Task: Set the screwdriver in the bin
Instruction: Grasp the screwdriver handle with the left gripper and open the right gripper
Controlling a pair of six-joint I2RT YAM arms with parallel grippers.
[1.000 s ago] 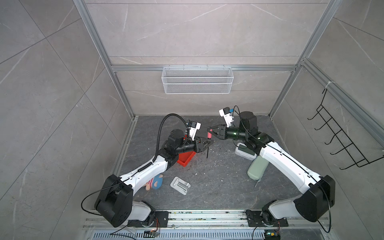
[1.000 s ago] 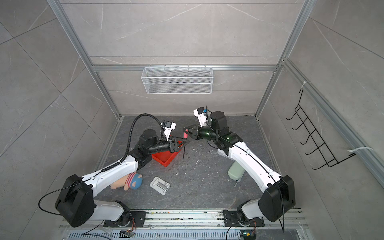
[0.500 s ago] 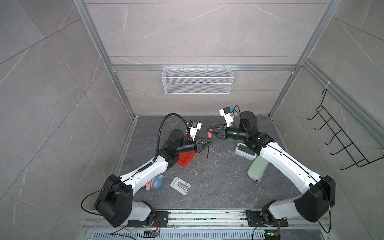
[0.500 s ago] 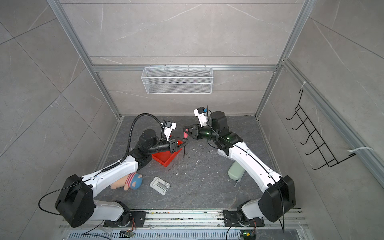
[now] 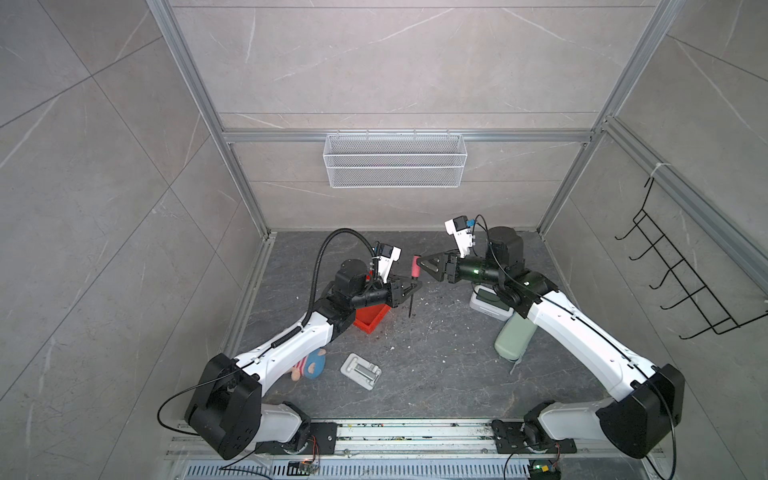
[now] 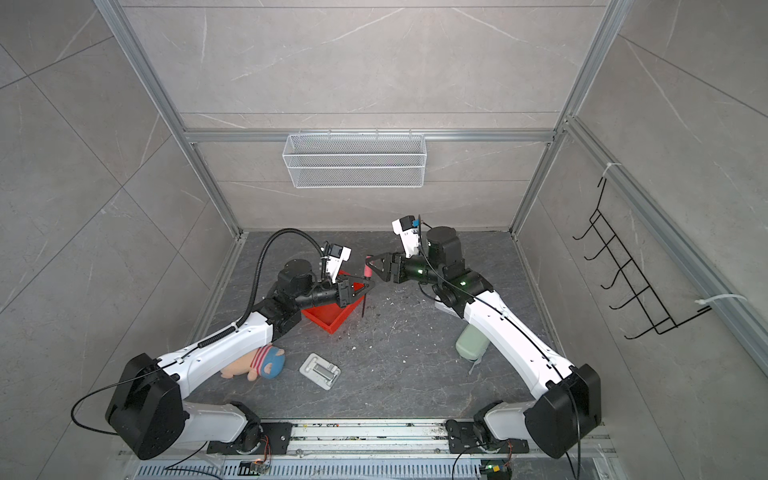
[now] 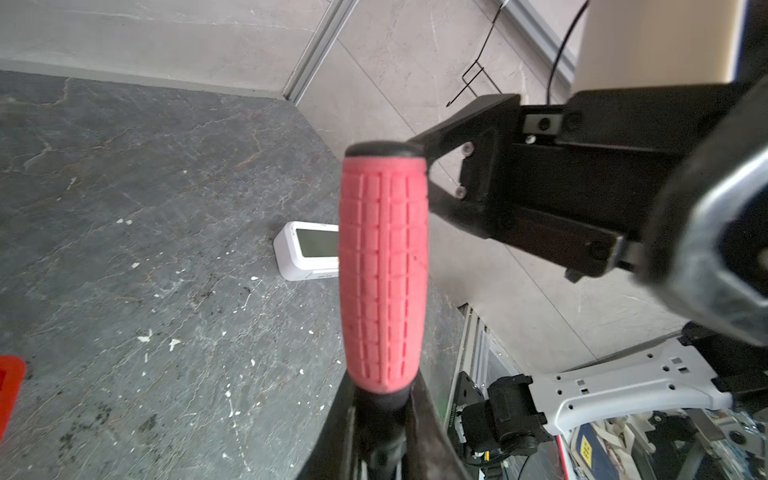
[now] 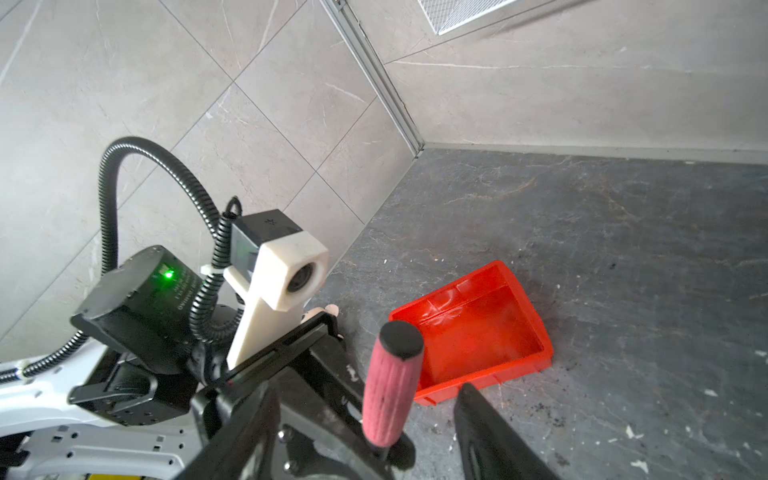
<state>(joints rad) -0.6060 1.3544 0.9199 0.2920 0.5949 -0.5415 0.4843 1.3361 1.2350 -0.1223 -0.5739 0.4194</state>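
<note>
The only writing we see is a patch of small white print beside a green light on the black motor housing behind the left pincer, too fine to read. That pincer is clamped on the screwdriver at its black collar, just under the handle. The tool stands upright in the air, its thin black shaft hanging below the fingertips. The handle is a rounded pinkish-red cylinder, matt and rubbery-looking, moulded with a grid of shallow grooves and topped by a smooth black cap. The right pincer stands open, its black angular fingers on either side of the handle's top with gaps showing in the right wrist view. Whether one tip touches the cap we cannot tell. The bin, glossy bright red plastic with low walls and a moulded rim, lies on the dark, veined, stone-look tabletop below and behind the left pincer's fingertips, apart from the shaft. Under the arm behind the right pincer lies a white rounded box with a grey screen.
</note>
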